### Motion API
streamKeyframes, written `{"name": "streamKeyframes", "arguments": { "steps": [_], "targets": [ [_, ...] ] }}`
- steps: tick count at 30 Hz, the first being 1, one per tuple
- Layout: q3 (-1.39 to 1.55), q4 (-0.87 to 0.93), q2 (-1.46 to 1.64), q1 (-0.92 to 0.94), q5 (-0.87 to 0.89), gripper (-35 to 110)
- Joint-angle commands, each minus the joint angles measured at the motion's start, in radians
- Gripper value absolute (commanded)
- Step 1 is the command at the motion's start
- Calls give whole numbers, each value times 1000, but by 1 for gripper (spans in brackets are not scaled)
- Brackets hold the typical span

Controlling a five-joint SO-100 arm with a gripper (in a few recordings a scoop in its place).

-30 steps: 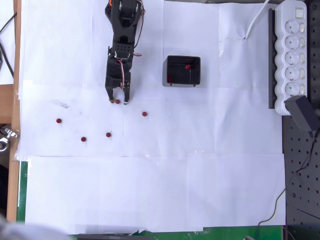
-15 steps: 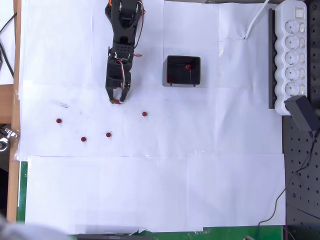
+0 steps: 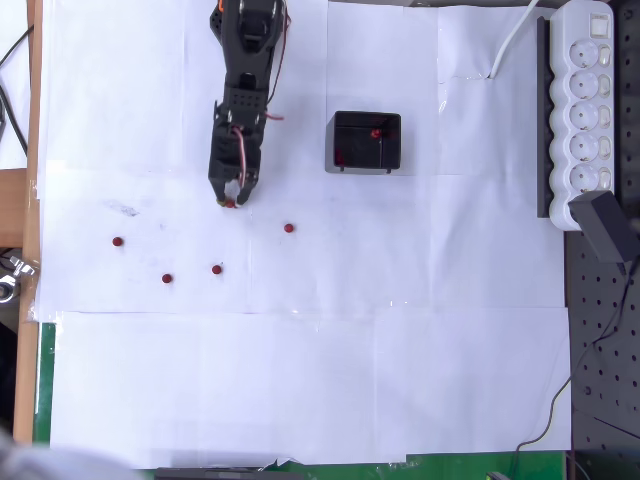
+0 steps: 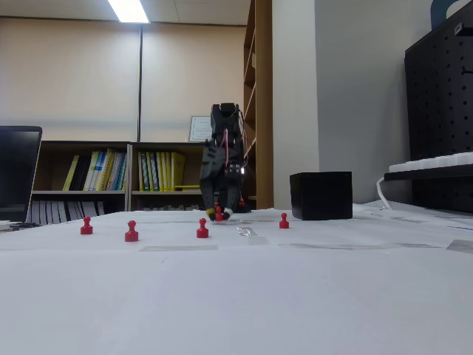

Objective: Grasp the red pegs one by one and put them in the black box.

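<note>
Held peg: I see one red peg [image 3: 230, 203] between the tips of the jaws in the overhead view; in the fixed view the same peg [image 4: 219, 214] sits low at the fingertips, at or very close to the paper.
Jaws: the gripper [image 3: 229, 201] is narrow and closed around this peg, with one finger on each side of it; in the fixed view the gripper [image 4: 219, 213] points down to the worktop.
Loose pegs: in the overhead view I count four red pegs free on the paper, one [image 3: 288, 228] to the lower right of the gripper, one [image 3: 216, 269] below it, one [image 3: 167, 279] further to the left, and one [image 3: 118, 242] furthest left. They are well apart from each other and they stand upright in the fixed view.
Black box: the black box [image 3: 366, 142] stands to the right of the arm in the overhead view, apart from the gripper. Two red pegs are inside, one [image 3: 376, 133] near the upper wall and one [image 3: 339, 157] in the lower left corner.
Arm: the black arm [image 3: 243, 80] comes from the top edge of the overhead view down to the gripper.
Worktop: the worktop [image 3: 320, 380] is covered with white paper sheets.
Right side: a white power strip [image 3: 584, 110] lies at the right edge, beyond the paper.
</note>
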Motion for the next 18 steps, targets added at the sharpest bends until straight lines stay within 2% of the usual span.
{"name": "streamKeyframes", "arguments": {
  "steps": [1, 5, 7, 12, 18],
  "targets": [
    [282, 565, -87, -120, -178, 0],
    [709, 1000, -43, -331, -370, 0],
    [891, 1103, -9, -437, -454, 0],
    [1147, 1131, 91, -604, -591, 0],
    [1134, 1134, 192, -770, -675, 0]
  ]
}}
